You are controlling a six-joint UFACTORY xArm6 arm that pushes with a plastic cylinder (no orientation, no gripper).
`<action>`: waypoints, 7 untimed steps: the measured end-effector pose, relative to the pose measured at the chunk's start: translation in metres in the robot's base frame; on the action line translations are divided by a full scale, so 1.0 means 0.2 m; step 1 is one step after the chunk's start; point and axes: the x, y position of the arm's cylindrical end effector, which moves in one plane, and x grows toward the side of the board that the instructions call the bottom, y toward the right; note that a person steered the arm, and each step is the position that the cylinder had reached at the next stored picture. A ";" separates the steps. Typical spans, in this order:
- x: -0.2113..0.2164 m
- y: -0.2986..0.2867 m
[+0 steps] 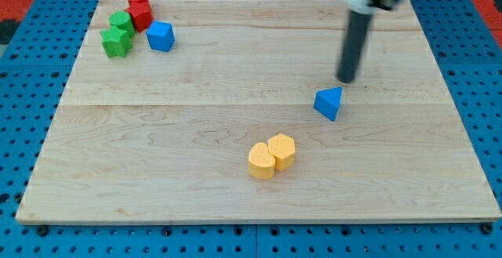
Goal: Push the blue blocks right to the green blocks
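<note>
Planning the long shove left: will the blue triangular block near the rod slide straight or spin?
The blue triangular block looks rigid and flat-based, so it probably slides without tipping. My tip sits just above-right of it, near a corner, so it likely rotates. The wooden board looks smooth.

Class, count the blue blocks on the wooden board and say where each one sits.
2. One blue block sits near the view's top left, just right of the green blocks. The other, a blue triangular block, lies right of centre, just below my tip. None appears hidden.

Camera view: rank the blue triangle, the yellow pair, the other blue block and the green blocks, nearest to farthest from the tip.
1. Blue triangle, just below my tip.
2. Yellow pair, lower centre.
3. Other blue block, upper left.
4. Green blocks, farthest left.
</note>
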 end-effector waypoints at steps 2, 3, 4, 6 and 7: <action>0.14 -0.68; 0.05 -1.14; 0.29 -1.09; -0.12 -1.28; -0.27 -1.32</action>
